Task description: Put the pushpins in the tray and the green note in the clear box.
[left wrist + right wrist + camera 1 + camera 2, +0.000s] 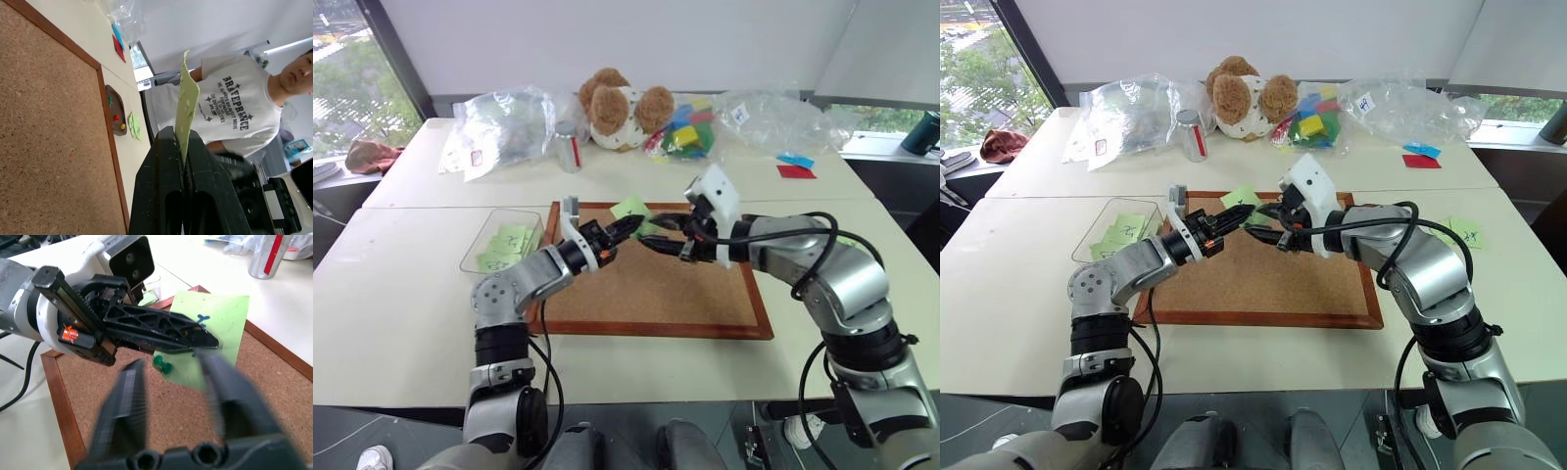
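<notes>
Green note (220,328) pinched in left fingers (161,328) (right fingers (122,406) parted).

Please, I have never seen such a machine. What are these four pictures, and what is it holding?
This is a humanoid robot with two arms, each ending in a black two-fingered pincer. Two pictures look down from its head; the other two come from cameras on its wrists.

On the pale table lies a wooden-framed corkboard. Beside it stands a shallow clear plastic box with green notes inside. A small dark reddish-brown tray holds coloured pushpins.

The left pincer is shut on a light-green square paper note, with a green pushpin in it. The right pincer is open right next to that pushpin.
</notes>
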`<state>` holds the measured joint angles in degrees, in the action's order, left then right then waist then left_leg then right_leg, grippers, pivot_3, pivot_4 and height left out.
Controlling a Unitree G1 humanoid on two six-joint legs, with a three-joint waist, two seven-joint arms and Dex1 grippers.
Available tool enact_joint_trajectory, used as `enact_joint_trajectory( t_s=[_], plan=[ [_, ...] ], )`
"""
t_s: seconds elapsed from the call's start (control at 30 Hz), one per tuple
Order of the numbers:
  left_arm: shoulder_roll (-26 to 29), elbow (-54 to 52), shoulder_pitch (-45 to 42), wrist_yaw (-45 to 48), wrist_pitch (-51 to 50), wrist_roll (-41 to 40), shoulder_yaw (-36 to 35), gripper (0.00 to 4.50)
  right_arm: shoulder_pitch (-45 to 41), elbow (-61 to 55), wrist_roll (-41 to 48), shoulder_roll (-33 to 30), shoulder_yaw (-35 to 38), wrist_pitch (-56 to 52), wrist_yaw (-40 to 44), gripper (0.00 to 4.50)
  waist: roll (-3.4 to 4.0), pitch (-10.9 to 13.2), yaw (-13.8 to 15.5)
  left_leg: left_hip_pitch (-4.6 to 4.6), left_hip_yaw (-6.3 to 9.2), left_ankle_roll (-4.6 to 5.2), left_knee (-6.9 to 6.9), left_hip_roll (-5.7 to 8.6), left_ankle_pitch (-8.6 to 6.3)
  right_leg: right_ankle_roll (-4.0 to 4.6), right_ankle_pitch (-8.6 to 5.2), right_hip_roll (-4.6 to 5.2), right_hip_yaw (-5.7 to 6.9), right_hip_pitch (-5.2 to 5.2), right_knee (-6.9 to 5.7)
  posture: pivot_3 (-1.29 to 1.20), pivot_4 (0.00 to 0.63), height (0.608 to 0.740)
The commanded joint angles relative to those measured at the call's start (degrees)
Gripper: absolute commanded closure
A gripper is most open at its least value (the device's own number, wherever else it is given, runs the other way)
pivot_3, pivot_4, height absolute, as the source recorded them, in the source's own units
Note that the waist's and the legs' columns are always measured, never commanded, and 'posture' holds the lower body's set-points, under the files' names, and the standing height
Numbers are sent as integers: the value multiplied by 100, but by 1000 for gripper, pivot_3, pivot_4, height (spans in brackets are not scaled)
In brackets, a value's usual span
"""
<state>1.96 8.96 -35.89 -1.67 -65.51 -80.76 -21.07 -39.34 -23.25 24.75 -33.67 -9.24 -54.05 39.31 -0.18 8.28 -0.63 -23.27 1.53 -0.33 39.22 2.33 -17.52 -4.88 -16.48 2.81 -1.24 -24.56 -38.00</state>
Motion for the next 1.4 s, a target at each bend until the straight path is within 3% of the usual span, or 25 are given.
enact_joint_trajectory(
  t_s=[0.03, 0.43, 0.53, 0.7, 0.73, 1.17, 1.27, 1.4],
  plan=[
    [17, -107, -30, 21, 17, -197, 28, 4500, -24, -118, -38, 83, -15, 117, -68, 1187, 0, 0, 0, 0, 0, 0, 0, 0, 0, 0, 0, 0, 0, 0, 0, 0, 150, 740],
    [16, -155, -25, -28, 38, -235, 52, 4500, -8, 153, -157, 321, -86, 294, -145, 1187, 0, 0, -2, 0, 0, -1, 0, 0, 0, 0, 0, 0, 1, 0, 0, 0, 150, 740],
    [19, -177, -9, -50, 44, -248, 51, 4500, -3, 151, -143, 331, -88, 285, -134, 1891, 0, 0, -3, 0, 0, -1, 0, 0, 0, 0, 0, 0, 1, -1, -1, 0, 150, 740],
    [24, -187, 6, -86, 63, -280, 40, 4500, 11, 148, -137, 327, -92, 269, -129, 4226, 0, 0, -3, 0, 0, -1, 0, 0, 0, 0, 0, 0, 0, -1, -1, 0, 150, 740],
    [24, -183, 6, -89, 70, -280, 40, 4500, 11, 144, -133, 328, -92, 263, -127, 4489, 0, 0, -3, 0, 0, -1, 0, 0, 0, 0, 0, 0, 0, -1, -1, 0, 150, 740],
    [61, -146, 19, -116, 98, -295, -3, 4500, -17, -139, 55, 314, 42, 3, -152, 4489, 0, 0, -2, 0, 0, -1, 0, 0, 0, 0, 0, 0, 0, -1, -1, 0, 150, 740],
    [61, -149, 23, -131, 103, -319, -9, 4500, 30, -129, 29, 343, 7, 6, -195, 3658, 0, 0, -3, 0, 0, -1, 0, 0, 1, 0, 0, 0, 0, -1, -1, 0, 150, 740],
    [76, -154, 29, -152, 105, -352, 7, 4500, 46, -36, -55, 366, -49, 64, -280, 1744, 0, 0, -2, 0, 0, -1, 0, 0, 0, 0, 0, 0, 0, -1, -1, 0, 150, 740]
  ],
)
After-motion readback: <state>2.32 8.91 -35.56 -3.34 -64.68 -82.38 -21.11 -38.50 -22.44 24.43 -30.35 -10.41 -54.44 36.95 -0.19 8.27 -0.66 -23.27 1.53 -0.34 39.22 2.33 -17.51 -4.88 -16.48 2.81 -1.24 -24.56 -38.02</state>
